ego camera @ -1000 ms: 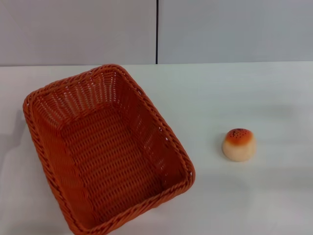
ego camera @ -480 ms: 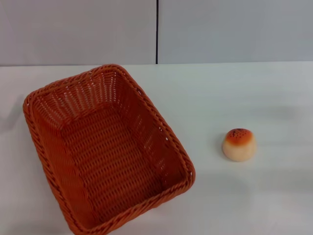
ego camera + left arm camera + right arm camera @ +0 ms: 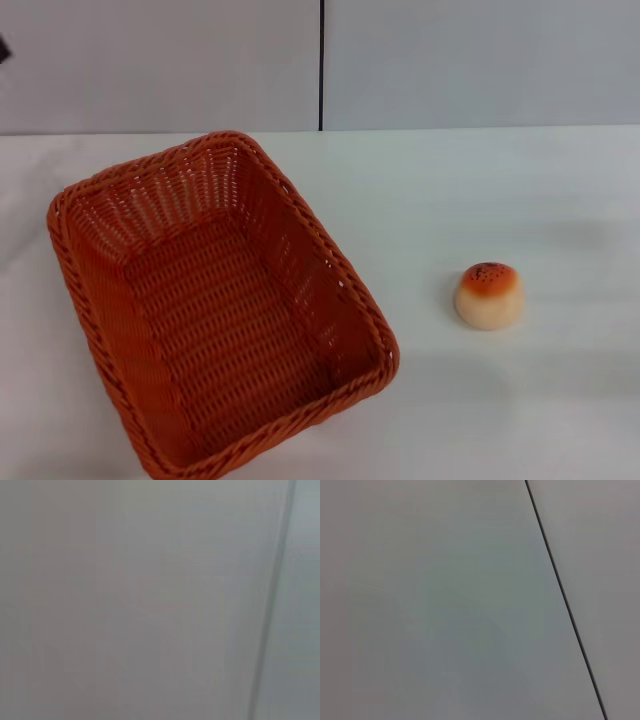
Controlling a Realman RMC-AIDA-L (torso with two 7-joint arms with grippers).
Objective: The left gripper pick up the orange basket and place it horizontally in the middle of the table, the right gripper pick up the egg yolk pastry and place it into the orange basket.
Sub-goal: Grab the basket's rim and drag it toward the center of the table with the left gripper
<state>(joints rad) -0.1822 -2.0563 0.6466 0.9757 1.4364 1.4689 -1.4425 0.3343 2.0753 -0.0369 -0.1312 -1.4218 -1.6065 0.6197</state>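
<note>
Orange basket [image 3: 215, 310] at 9 o'clock on white bench [image 3: 480, 190], set askew, pastry [image 3: 488, 295] at 3 o'clock, well apart from it, neither hand in view, grip state cannot tell.

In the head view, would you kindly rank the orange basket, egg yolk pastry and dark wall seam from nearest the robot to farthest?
1. orange basket: nearest, robot's left.
2. egg yolk pastry: farther back, robot's right.
3. dark wall seam: farthest, centre.

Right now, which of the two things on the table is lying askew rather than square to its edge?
The orange basket on the robot's left; the round egg yolk pastry has no long side.
</note>
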